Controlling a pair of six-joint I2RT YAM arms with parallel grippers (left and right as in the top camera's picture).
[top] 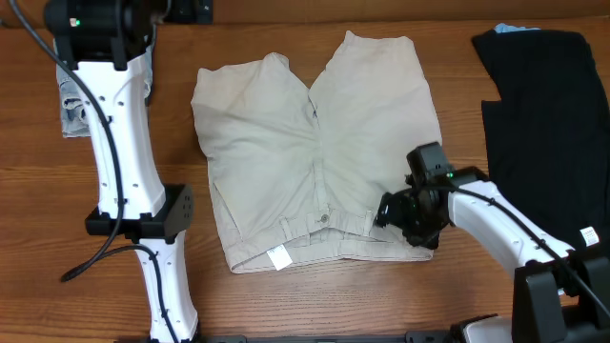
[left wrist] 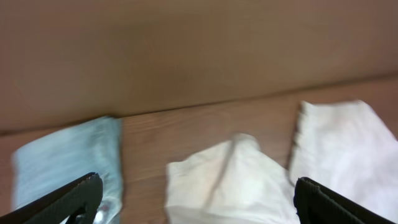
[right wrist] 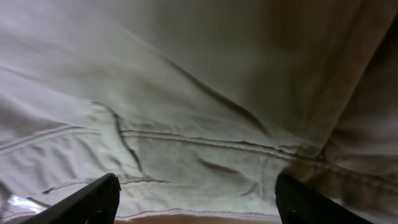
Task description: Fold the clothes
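Note:
The light beige shorts point(top: 315, 152) lie spread flat mid-table, legs to the back and waistband to the front, with the white label point(top: 278, 257) showing. My right gripper point(top: 389, 213) is open, low over the right end of the waistband. In the right wrist view its jaws point(right wrist: 196, 202) straddle the beige fabric point(right wrist: 186, 112) near a seam. My left gripper point(left wrist: 199, 199) is open and empty, held above the table's back left. It looks down on the faded denim shorts point(left wrist: 62, 162) and the beige leg ends point(left wrist: 230, 180). The black garment point(top: 543, 86) lies at the far right.
The denim shorts point(top: 71, 105) lie folded at the back left, partly under my left arm point(top: 119, 143). The wooden table point(top: 286, 305) shows in front of the waistband. A blue scrap point(top: 519, 29) peeks out behind the black garment.

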